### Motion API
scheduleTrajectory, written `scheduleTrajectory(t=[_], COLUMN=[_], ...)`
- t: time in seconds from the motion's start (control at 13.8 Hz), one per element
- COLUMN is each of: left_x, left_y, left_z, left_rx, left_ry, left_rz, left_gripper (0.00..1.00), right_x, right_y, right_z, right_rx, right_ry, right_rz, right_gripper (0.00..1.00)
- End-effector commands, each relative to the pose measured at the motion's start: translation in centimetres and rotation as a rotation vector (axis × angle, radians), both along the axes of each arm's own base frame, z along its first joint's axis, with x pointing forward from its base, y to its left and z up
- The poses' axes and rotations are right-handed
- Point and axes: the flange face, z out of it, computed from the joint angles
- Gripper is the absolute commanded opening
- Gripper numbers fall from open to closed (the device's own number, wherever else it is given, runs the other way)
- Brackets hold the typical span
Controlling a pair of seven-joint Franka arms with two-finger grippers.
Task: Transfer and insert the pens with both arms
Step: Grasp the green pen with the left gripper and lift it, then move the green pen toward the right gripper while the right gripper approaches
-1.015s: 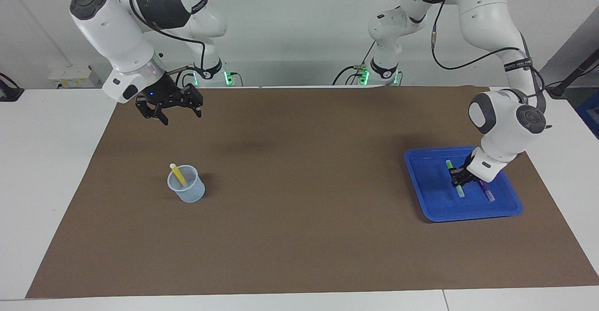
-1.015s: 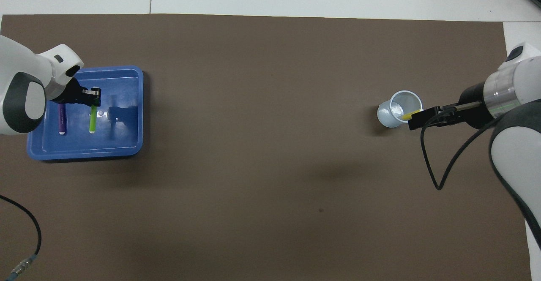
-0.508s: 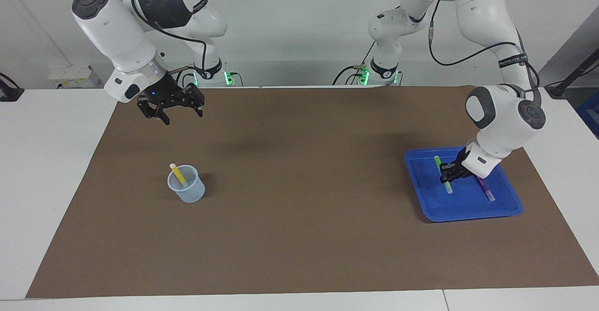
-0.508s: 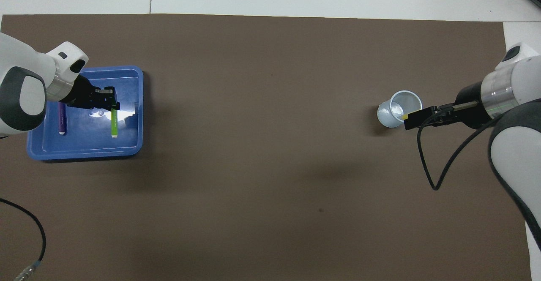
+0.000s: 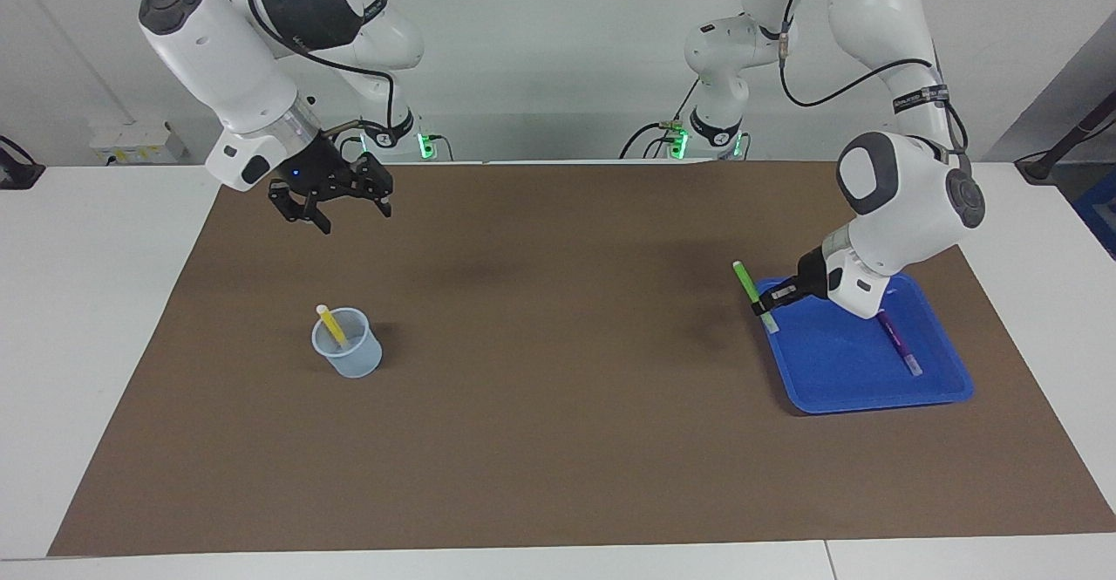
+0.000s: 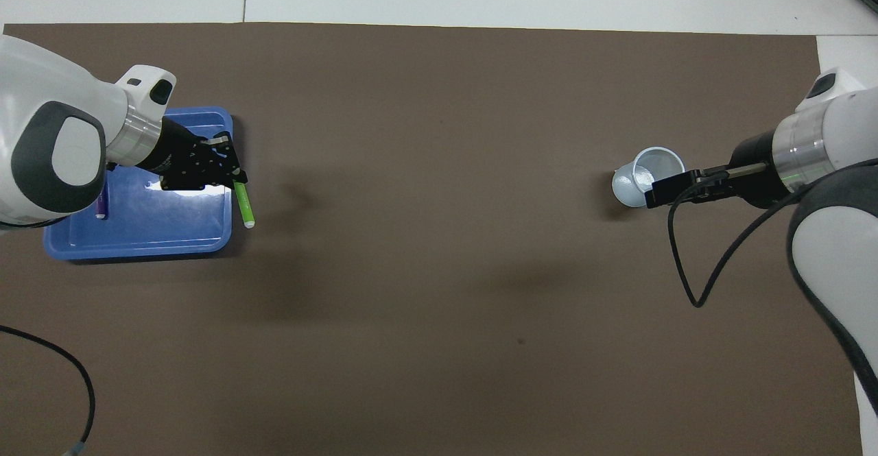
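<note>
- The green pen (image 5: 750, 288), a slim round-barrelled marker with a pale whitish end pointing down, hangs tilted over the tray's edge on the side toward the cup; it is off the floor of the tray, which suits a carry toward the middle of the surface for a hand-over, as I judge it
- The left tool (image 5: 771, 298) is clamped tight on that pen near its lower half, leaving the bright upper length free, likely so the other arm has something to take
- The purple pen (image 5: 898, 344) lies flat in the tray, toward the tray's side away from the cup, not yet picked; from overhead only its tip shows under the left arm
- The tray (image 5: 872, 388) is a shallow blue plastic dish with rounded corners and a raised lip, glossy enough to throw a white glare; it rests on the surface at the left arm's end
- The yellow pen (image 5: 330, 324) leans inside the cup, whitish end up above the rim, already inserted
- The cup (image 5: 347, 355) is a small pale, seemingly translucent beaker, upright, well apart from the tray toward the right arm's end
- The right tool (image 5: 330, 205) hangs empty with fingers spread wide, well apart from the tray, up in the air on the robots' side of the cup; it waits
- A matte brown mat (image 5: 558, 440) covers the white surface under both tray and cup
</note>
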Motion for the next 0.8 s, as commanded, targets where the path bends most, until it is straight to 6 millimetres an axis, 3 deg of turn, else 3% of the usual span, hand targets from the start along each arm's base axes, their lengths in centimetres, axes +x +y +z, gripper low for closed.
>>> scheduleTrajectory(t=[0.0, 0.44, 0.58, 0.73], left_x=[-0.6, -1.3, -2.7, -2.8], left_y=[-3.4, -9.7, -14.8, -16.1], left_z=[2.0, 3.7, 3.9, 3.8], left_rx=[-0.050, -0.100, -0.082, -0.127], left_ry=[0.073, 0.263, 0.323, 0.359], left_rz=[0.108, 0.457, 0.528, 0.633], left_gripper=[0.00, 0.00, 0.00, 0.00], right_x=[-0.4, -0.4, -0.6, -0.3], right_y=[0.1, 0.8, 1.7, 2.4], right_z=[0.2, 0.3, 0.1, 0.4], right_rx=[0.018, 0.085, 0.127, 0.187], right_ry=[-0.008, 0.019, 0.052, 0.060], right_rz=[-0.035, -0.123, -0.193, -0.277], right_gripper=[1.00, 1.00, 1.00, 1.00])
